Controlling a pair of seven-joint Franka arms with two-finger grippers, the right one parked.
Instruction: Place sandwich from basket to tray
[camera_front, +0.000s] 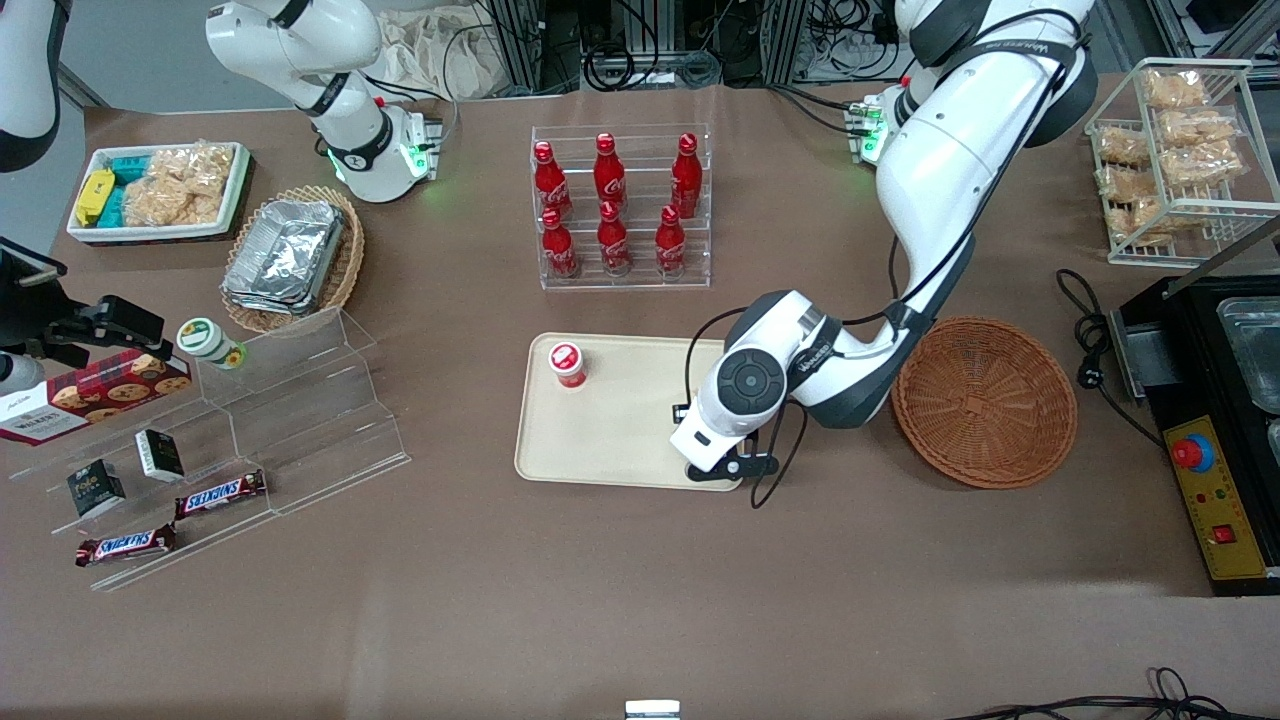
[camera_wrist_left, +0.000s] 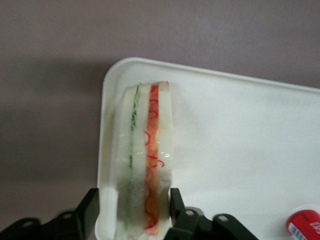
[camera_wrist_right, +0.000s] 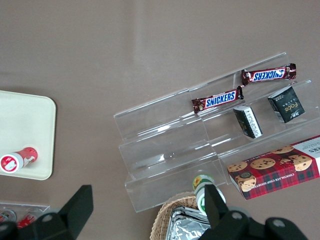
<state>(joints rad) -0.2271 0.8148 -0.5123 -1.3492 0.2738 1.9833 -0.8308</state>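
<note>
Claw (camera_wrist_left: 131, 212) is open around the sandwich (camera_wrist_left: 145, 160), one finger (camera_wrist_left: 88, 207) beside each bread face, filling edge with green and red-orange stripes facing the wrist camera. Fingertips visible near frame edge; the sandwich lies on the tray (camera_wrist_left: 240, 150) surface. In the front view the claw and sandwich are hidden under the wrist housing (camera_front: 745, 395).

Left arm (camera_front: 940, 170) reaches down from its base, elbow bent low above the gap between tray (camera_front: 610, 440) and basket (camera_front: 985, 400), wrist over the tray corner nearest the basket and the front camera.

Basket sits just beside the tray, toward the working arm's end of the worktop (camera_front: 600, 600), nothing visible in it. Small red-capped bottle (camera_front: 567, 364) stands on the tray, well apart from the claw. Rack of red cola bottles (camera_front: 620, 205) is farther from the front camera than the tray.
</note>
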